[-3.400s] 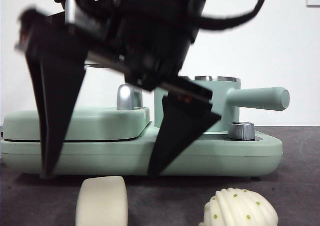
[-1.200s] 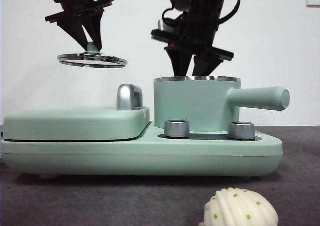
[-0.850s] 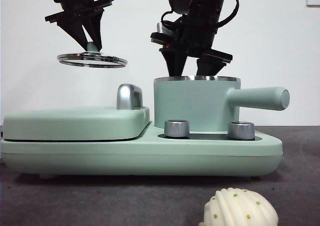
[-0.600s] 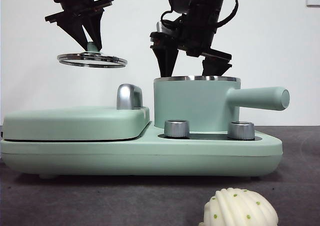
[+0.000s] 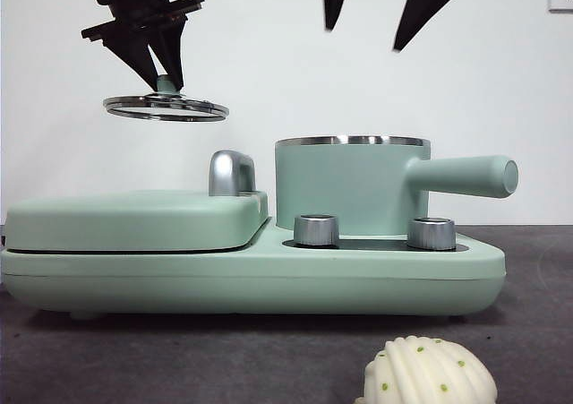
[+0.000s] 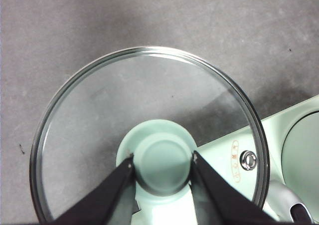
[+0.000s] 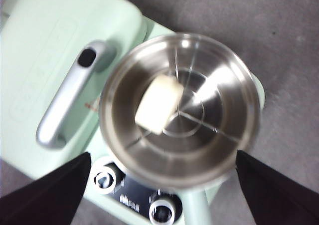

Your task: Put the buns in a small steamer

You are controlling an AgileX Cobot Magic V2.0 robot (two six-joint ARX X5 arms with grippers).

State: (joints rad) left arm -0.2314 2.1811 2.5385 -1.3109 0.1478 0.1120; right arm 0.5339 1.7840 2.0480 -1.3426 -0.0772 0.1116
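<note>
Ribbed shell-shaped bun (image 5: 428, 372) with green dots sits at the near edge of the tabletop (image 5: 269, 355), toward the right corner, untouched and well apart from both grippers. Nothing else lies on the dark tabletop in front of the appliance.

Behind it, the mint-green cooker base (image 5: 251, 274) spans most of the tabletop, two steel knobs (image 5: 315, 229) on its front right. On its left half lies the flat griddle cover (image 5: 134, 218) with a chrome handle (image 5: 231, 172).

On the right half stands the small steamer (image 5: 351, 184) — steel rim, long side handle (image 5: 466, 176) pointing to the right edge. It is uncovered. The right wrist view looks straight down into its steel bowl: the smooth block bun (image 7: 158, 105) lies inside, on the bottom, a little off centre toward the griddle side.

Right gripper (image 5: 372, 10) hangs high above the steamer, jaws spread wide and empty; only the two black tips show at the top of the front view, and in its own wrist view the jaws sit far apart on either side of the pot.

Left gripper (image 5: 159, 59) is up over the griddle cover, jaws clamped on the green knob (image 6: 163, 165) of the glass lid (image 6: 99, 115) — lid held level in the air, clear of the cooker.
</note>
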